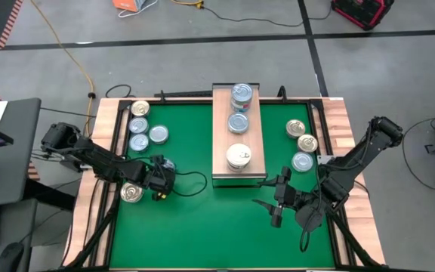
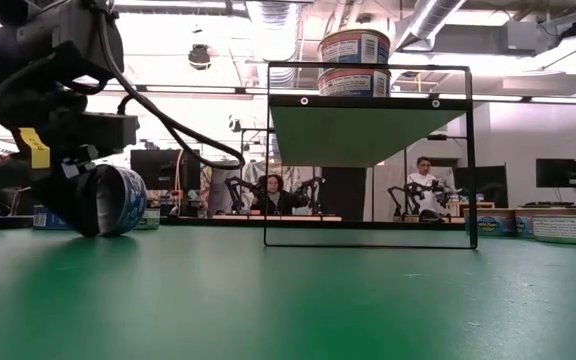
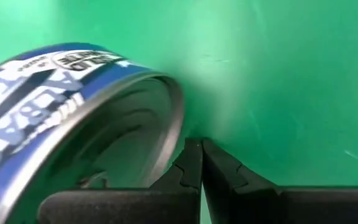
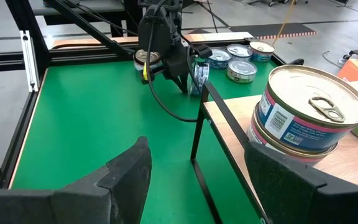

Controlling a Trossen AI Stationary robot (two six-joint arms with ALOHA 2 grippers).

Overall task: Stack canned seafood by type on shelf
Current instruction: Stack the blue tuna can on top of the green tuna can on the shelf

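Observation:
A blue-labelled can (image 3: 73,118) stands tipped on its edge on the green mat, left of the shelf (image 1: 225,140), with my shut left gripper (image 3: 201,152) right beside it. The same can (image 2: 118,200) shows low at the left in the low view. The shelf carries a stack of two blue cans (image 1: 241,94), one single blue can (image 1: 238,122) and a white-topped stack (image 1: 238,156). My right gripper (image 1: 272,202) hangs open above the mat, off the shelf's near right corner, with nothing between its fingers. My left gripper is shut, and the outer side of one finger (image 3: 185,168) lies against the rim (image 3: 178,124) of the tipped can's hollow face. The fingers slant down from the table's left. The can rests tilted with its edge on the mat (image 2: 108,232).
Several cans lie flat at the far left of the mat (image 1: 142,128), and one gold can (image 1: 131,193) sits near my left arm. Three more cans (image 1: 303,143) lie right of the shelf. The near half of the mat (image 1: 202,234) is open green.

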